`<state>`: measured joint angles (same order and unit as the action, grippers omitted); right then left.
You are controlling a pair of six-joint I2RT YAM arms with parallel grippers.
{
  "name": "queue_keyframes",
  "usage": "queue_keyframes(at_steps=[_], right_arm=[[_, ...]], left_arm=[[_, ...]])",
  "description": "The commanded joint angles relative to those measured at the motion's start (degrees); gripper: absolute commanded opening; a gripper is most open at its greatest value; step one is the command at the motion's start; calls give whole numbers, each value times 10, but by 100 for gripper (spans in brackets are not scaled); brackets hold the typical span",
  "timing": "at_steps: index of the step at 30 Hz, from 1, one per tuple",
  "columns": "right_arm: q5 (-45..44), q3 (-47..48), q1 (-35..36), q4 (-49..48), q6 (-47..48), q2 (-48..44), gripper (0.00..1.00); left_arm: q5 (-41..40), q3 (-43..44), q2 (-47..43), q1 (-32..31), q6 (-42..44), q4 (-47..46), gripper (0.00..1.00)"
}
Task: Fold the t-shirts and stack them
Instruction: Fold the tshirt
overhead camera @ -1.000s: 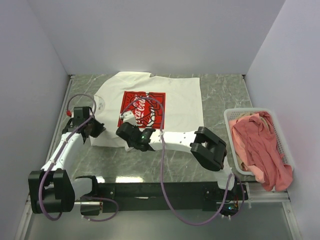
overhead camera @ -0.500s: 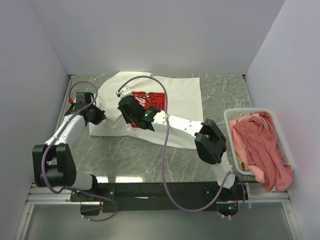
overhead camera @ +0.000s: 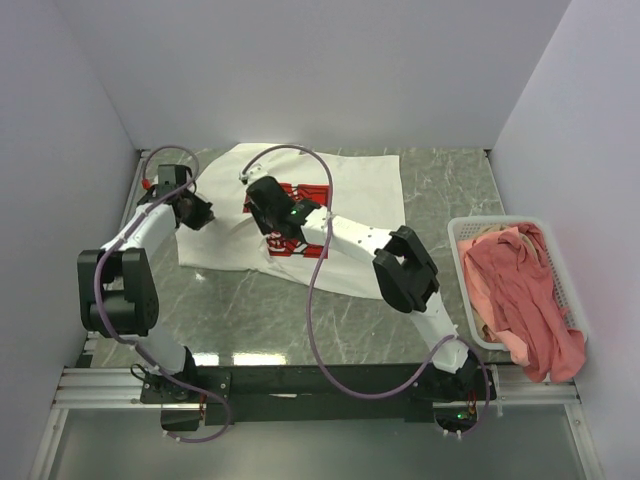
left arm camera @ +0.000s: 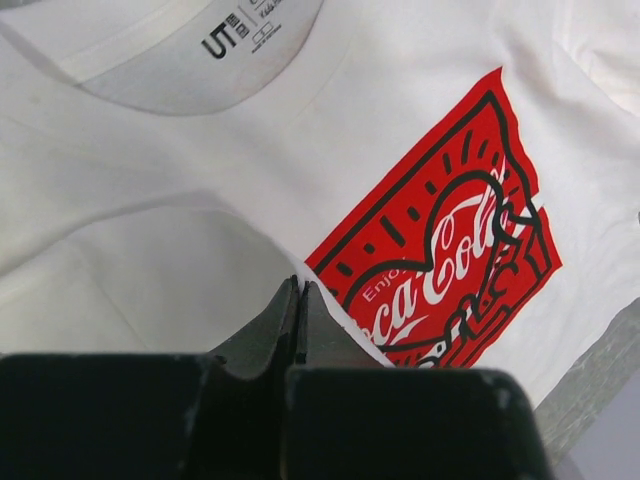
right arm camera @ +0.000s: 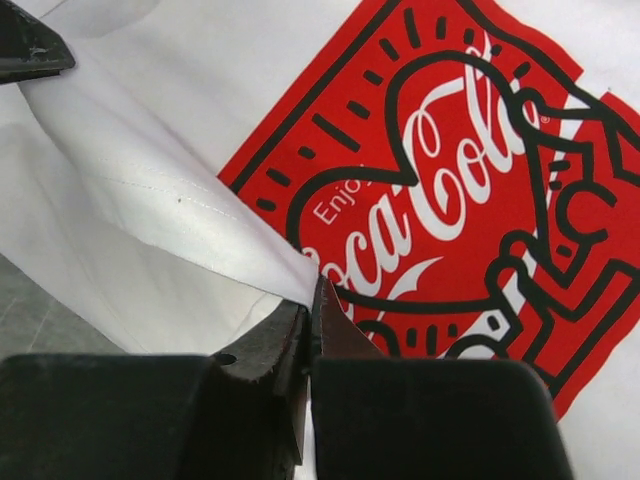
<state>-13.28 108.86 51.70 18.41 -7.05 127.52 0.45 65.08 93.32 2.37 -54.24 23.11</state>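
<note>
Since one second ago, the left arm (overhead camera: 140, 235) and the right arm (overhead camera: 350, 240) have been swung from the near edge toward the far wall. The near hem of the white t-shirt (overhead camera: 365, 195) has been carried along with them, so that the red print (overhead camera: 305, 190) is now partly covered by the lifted cloth.

The grey table (overhead camera: 300, 320) is taken up in its far middle part by this t-shirt, which lies flat with the collar to the left. At the right edge the white basket (overhead camera: 462, 262) is standing, and the salmon-pink t-shirts (overhead camera: 525, 295) are heaped in it, well apart from both arms. They are judged to be waiting for their turn.

The left gripper (left arm camera: 300, 288) is closed tight on the folded-over edge near the collar label (left arm camera: 225, 42). The right gripper (right arm camera: 312, 290) is closed in the same way on the same edge, over the print. No gap is seen between the fingers (left arm camera: 272, 322) on either side; only a thin pinch of cloth is held.

The edge is probably held at two separate points so that it stays straight while it is drawn across, and the fold line does not go crooked. The first fold is judged to be in progress and not yet laid down. For the next move, the right gripper seems to be required to let go and move to the shirt's right end while the left one keeps its hold, otherwise the doubled layer may wrinkle or slip out.
</note>
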Motion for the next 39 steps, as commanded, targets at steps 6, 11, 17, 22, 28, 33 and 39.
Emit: queue_keyframes(at_steps=[6, 11, 17, 22, 28, 33, 39], right_arm=[[31, 59, -33, 7, 3, 17, 33], [51, 46, -58, 1, -26, 1, 43], [-16, 15, -69, 54, -80, -45, 44], [-62, -206, -118, 100, -212, -175, 43], [-42, -507, -164, 85, -349, -407, 43], [-48, -621, -179, 125, -439, -496, 41], [-38, -736, -215, 142, -490, -613, 38]], left_arm=[[-14, 50, 57, 1, -5, -22, 1], [-14, 73, 87, 1, -7, -24, 0], [-10, 104, 108, 1, -5, -17, 0], [1, 112, 115, 1, -3, -13, 1], [9, 111, 115, 1, -3, -13, 1], [10, 107, 110, 2, 1, -8, 1], [13, 88, 100, 2, -2, -15, 1]])
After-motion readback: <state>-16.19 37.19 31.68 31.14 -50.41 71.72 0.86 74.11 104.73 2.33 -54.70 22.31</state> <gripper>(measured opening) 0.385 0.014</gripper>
